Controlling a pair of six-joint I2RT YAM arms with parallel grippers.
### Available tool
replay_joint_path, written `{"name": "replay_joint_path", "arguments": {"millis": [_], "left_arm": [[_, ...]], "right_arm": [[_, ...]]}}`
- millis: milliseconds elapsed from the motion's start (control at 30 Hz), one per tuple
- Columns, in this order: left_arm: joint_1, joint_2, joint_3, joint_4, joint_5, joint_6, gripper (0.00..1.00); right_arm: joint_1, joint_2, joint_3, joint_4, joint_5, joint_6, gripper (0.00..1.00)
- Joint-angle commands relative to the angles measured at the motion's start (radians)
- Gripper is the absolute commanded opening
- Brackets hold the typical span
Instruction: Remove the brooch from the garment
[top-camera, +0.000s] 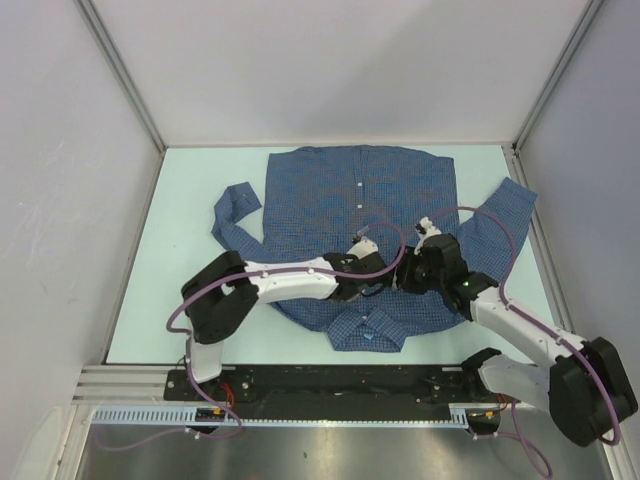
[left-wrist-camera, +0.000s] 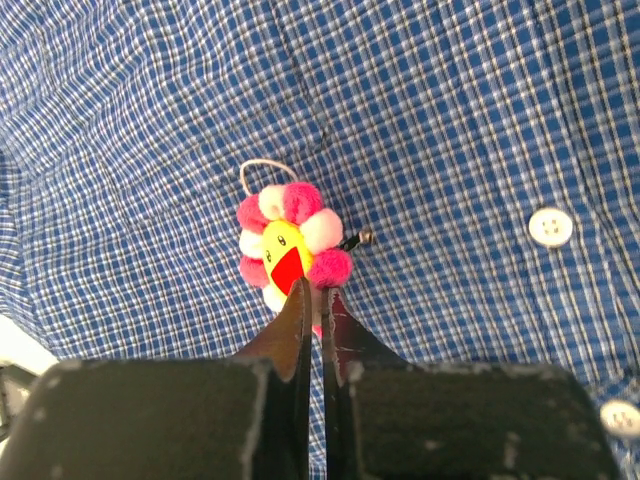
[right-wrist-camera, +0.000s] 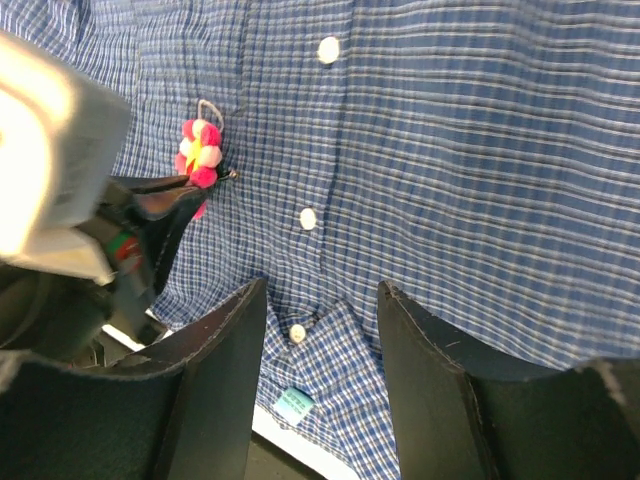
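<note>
Arms meet low over the shirt (top-camera: 330, 190), spread flat on the table (top-camera: 190, 200). The left arm (top-camera: 290, 280) reaches in from the left and the right arm (top-camera: 520, 325) angles in from the right. Left fingers (left-wrist-camera: 285, 330) closed, tips pinched on the lower edge of the brooch (left-wrist-camera: 293, 245), which sits on the shirt front beside the buttons (left-wrist-camera: 549, 226). Right fingers (right-wrist-camera: 225, 350) part open, holding nothing, above the placket near the collar. Top view: brooch hidden among the arms. Both wrist views show the pin end (left-wrist-camera: 362, 238) and cord loop (left-wrist-camera: 262, 170).

Brooch (left-wrist-camera: 290, 245) lower petals hidden by left pincer (left-wrist-camera: 314, 295) tips; garment (left-wrist-camera: 450, 120) cropped.
</note>
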Motion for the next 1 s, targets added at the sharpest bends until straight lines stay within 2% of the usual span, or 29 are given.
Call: {"name": "replay_joint_path", "arguments": {"millis": [0, 33, 200, 233, 300, 467, 567, 733, 967], "left_arm": [[0.023, -0.131, -0.100, 0.133, 0.084, -0.022, 0.00], [0.039, -0.160, -0.117, 0.157, 0.127, -0.022, 0.00], [0.071, -0.221, -0.198, 0.269, 0.242, -0.015, 0.00], [0.082, -0.226, -0.204, 0.279, 0.288, -0.010, 0.00], [0.092, -0.232, -0.209, 0.296, 0.317, 0.001, 0.00], [0.116, -0.241, -0.227, 0.324, 0.420, 0.010, 0.00], [0.139, -0.253, -0.253, 0.350, 0.468, 0.001, 0.00], [0.175, -0.267, -0.287, 0.369, 0.499, -0.015, 0.00], [0.203, -0.270, -0.298, 0.359, 0.466, -0.009, 0.00]], "right_arm": [[0.050, 0.065, -0.001, 0.167, -0.033, 0.022, 0.53], [0.060, 0.081, -0.001, 0.242, -0.040, 0.039, 0.53], [0.100, 0.188, 0.000, 0.365, -0.052, 0.098, 0.52], [0.110, 0.205, 0.002, 0.395, -0.055, 0.105, 0.50], [0.121, 0.233, 0.006, 0.428, -0.070, 0.116, 0.44], [0.153, 0.317, 0.019, 0.479, -0.072, 0.113, 0.43], [0.153, 0.362, 0.023, 0.500, -0.082, 0.118, 0.39], [0.155, 0.398, 0.022, 0.532, -0.089, 0.131, 0.38], [0.155, 0.472, 0.062, 0.537, -0.119, 0.142, 0.31]]}}
